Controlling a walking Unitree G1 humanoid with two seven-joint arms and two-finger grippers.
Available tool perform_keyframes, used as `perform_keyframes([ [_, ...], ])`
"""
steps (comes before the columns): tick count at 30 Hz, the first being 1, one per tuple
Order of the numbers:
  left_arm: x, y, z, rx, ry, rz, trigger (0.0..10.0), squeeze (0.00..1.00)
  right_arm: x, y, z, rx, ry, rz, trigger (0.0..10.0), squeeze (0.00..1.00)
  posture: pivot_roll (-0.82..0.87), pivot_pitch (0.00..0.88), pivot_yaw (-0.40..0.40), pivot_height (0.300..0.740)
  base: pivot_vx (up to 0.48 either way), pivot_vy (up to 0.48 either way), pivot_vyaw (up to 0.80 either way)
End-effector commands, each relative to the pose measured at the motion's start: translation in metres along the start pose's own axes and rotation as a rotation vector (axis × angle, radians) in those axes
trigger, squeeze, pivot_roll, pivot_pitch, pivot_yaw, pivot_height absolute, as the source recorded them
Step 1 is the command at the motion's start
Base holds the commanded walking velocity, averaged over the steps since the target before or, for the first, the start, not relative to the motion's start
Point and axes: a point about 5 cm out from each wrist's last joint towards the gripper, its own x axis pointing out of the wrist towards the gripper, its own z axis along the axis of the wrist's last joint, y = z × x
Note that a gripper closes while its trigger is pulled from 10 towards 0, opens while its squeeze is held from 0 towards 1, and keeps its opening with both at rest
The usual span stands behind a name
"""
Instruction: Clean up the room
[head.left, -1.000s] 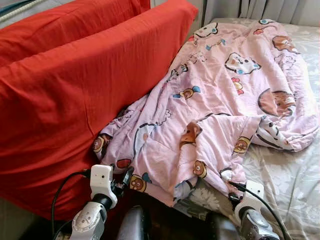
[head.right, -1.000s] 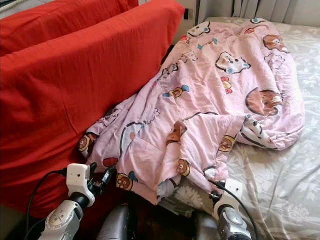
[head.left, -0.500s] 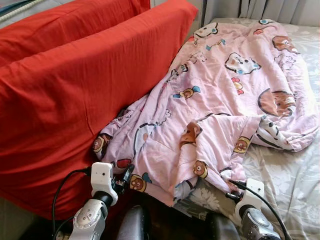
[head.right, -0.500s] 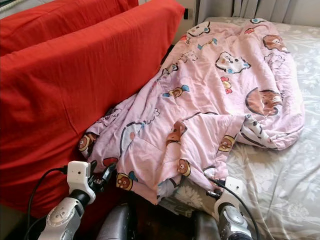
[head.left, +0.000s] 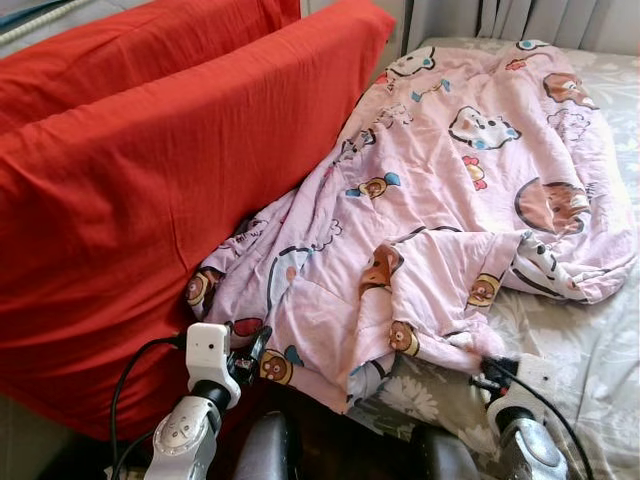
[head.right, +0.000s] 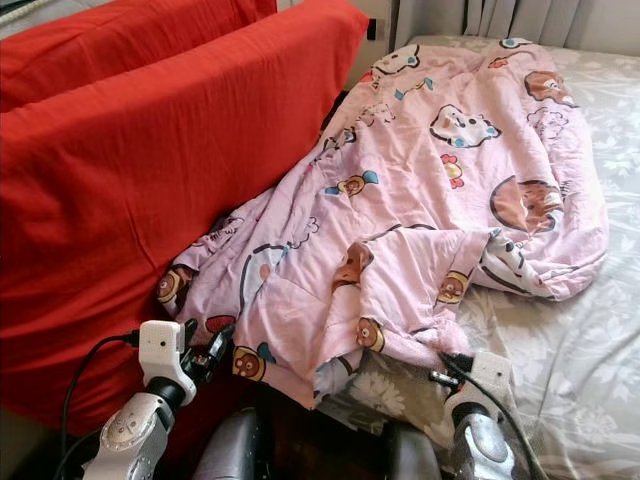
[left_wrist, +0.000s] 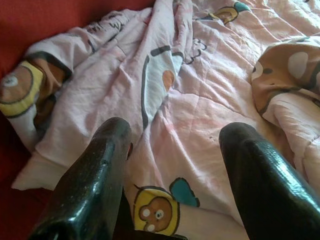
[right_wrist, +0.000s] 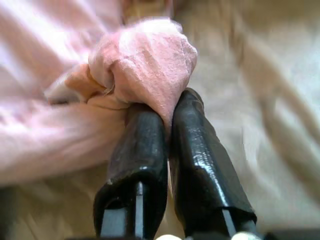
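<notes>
A pink cartoon-print quilt lies crumpled across the bed, its left side bunched against a big red cushion. My right gripper is shut on a pinched corner of the quilt at its near right edge, low over the sheet. My left gripper stands open just above the quilt's near left corner, beside the red cushion, with fabric under both fingers but none pinched.
A grey floral bedsheet shows at the near right of the bed. A second red cushion stands behind the first on the left. Curtains hang at the far end. My dark body parts sit at the near edge.
My right arm has moved to the right, dragging the pinched quilt corner with it. The left arm has barely shifted.
</notes>
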Motion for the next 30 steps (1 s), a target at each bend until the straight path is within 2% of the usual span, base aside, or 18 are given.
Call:
perform_keyframes([
  [1, -0.001, 0.003, -0.005, 0.007, 0.017, 0.017, 10.0, 0.0, -0.002, 0.004, 0.0, 0.005, -0.028, 0.027, 10.0, 0.0, 0.09, 0.055, 0.06, 0.611, 0.0, 0.0, 0.0],
  [3, -0.003, 0.013, -0.017, -0.012, 0.052, 0.071, 10.0, 0.0, -0.003, 0.018, 0.003, -0.03, -0.062, 0.143, 10.0, 0.0, 0.08, 0.046, 0.054, 0.611, 0.0, 0.0, 0.0],
  [8, -0.008, 0.02, -0.034, -0.048, 0.121, 0.112, 10.0, 0.0, -0.002, 0.026, 0.003, -0.084, -0.057, 0.198, 10.0, 0.0, 0.08, 0.034, 0.046, 0.636, 0.0, 0.0, 0.0],
  [12, -0.011, 0.023, -0.044, -0.084, 0.161, 0.143, 10.0, 0.0, 0.0, 0.025, 0.007, -0.06, -0.071, 0.184, 10.0, 0.0, 0.08, 0.033, 0.044, 0.656, 0.0, 0.0, 0.0],
  [13, -0.013, 0.023, -0.056, -0.109, 0.211, 0.158, 10.0, 0.0, 0.001, 0.026, 0.009, -0.052, -0.078, 0.177, 10.0, 0.0, 0.08, 0.044, 0.043, 0.666, 0.0, 0.0, 0.0],
  [18, -0.016, 0.024, -0.07, -0.097, 0.276, 0.164, 10.0, 0.0, 0.002, 0.029, 0.01, -0.066, -0.078, 0.183, 10.0, 0.0, 0.08, 0.052, 0.042, 0.696, 0.0, 0.0, 0.0],
  [21, -0.026, 0.03, -0.086, -0.115, 0.349, 0.221, 10.0, 0.0, 0.003, 0.032, 0.013, -0.079, -0.098, 0.192, 10.0, 0.0, 0.07, 0.057, 0.044, 0.721, 0.0, 0.0, 0.0],
  [24, -0.031, 0.03, -0.093, -0.11, 0.385, 0.221, 10.0, 0.0, 0.004, 0.03, 0.016, -0.078, -0.108, 0.192, 10.0, 0.0, 0.08, 0.058, 0.038, 0.736, 0.0, 0.0, 0.0],
  [30, -0.034, 0.026, -0.105, -0.082, 0.464, 0.217, 10.0, 0.0, 0.006, 0.03, 0.019, -0.074, -0.121, 0.171, 10.0, 0.0, 0.08, 0.064, 0.038, 0.74, 0.0, 0.0, 0.0],
])
